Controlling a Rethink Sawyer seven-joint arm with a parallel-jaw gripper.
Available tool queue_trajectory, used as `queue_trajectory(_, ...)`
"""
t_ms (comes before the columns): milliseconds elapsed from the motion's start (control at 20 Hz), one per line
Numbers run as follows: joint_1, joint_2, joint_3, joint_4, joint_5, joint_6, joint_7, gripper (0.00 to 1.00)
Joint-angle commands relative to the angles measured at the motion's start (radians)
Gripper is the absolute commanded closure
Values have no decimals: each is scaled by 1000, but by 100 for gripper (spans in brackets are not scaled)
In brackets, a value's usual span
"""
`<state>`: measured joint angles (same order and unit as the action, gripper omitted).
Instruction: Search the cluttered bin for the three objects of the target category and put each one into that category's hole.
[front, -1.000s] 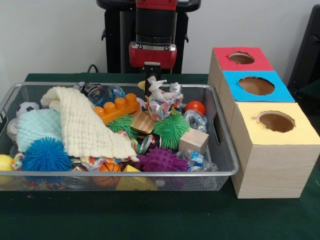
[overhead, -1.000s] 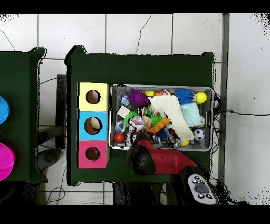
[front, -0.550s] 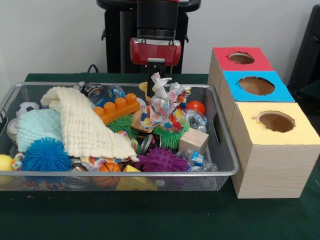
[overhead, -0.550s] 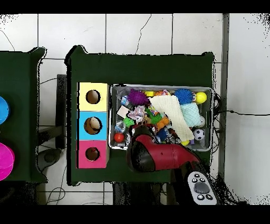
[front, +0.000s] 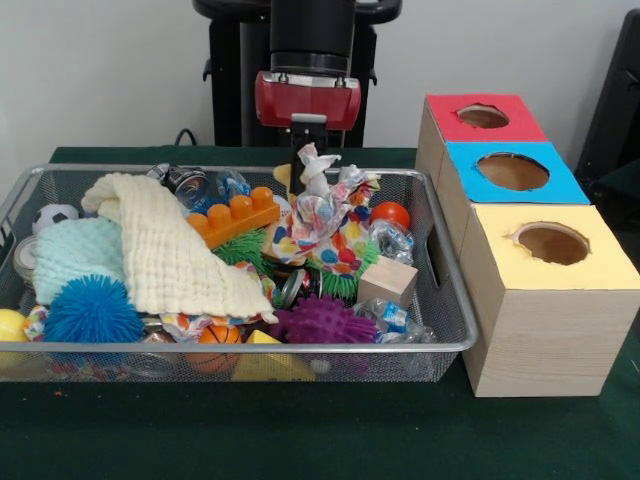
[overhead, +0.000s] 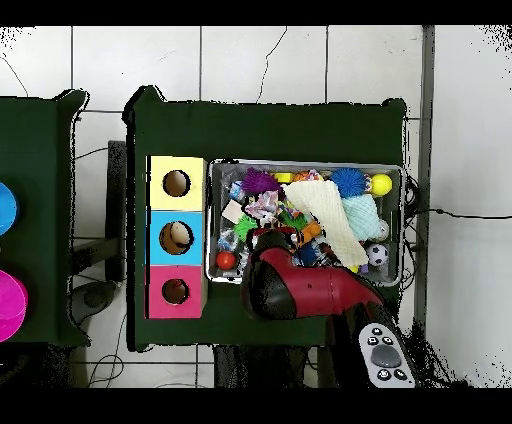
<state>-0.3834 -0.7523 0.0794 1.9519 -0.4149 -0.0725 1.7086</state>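
a: where's the pincer right now?

b: over the back middle of the wire bin, closed on the top of a spotted cloth. the cloth hangs from it, white with coloured dots, its lower folds draping over the green spiky ball and the stuff around it.

a: so it's holding the cloth up?

b: yes, pinched at a crumpled white tip, the rest spread below and touching the clutter.

a: what else is in the bin?

b: a cream waffle cloth lies across the left half, with a pale teal cloth beside it and a blue spiky ball in front. an orange toy brick sits just left of the hanging cloth. a purple spiky ball is near the front, a wooden cube to its right, a red ball behind that.

a: and the holes?

b: three boxes stand in a row beside the bin on the green desk: the red box farthest, the blue box in the middle, the yellow box nearest. from overhead the arm covers the bin's near edge.
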Motion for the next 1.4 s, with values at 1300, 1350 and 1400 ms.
queue_trajectory(1300, 1, 74, -25, -79, 29, 69, 66, 0)
queue_trajectory(1350, -11, 90, -25, -89, 13, 53, 55, 0)
queue_trajectory(1400, -14, 103, -29, -93, 4, 36, 54, 0)
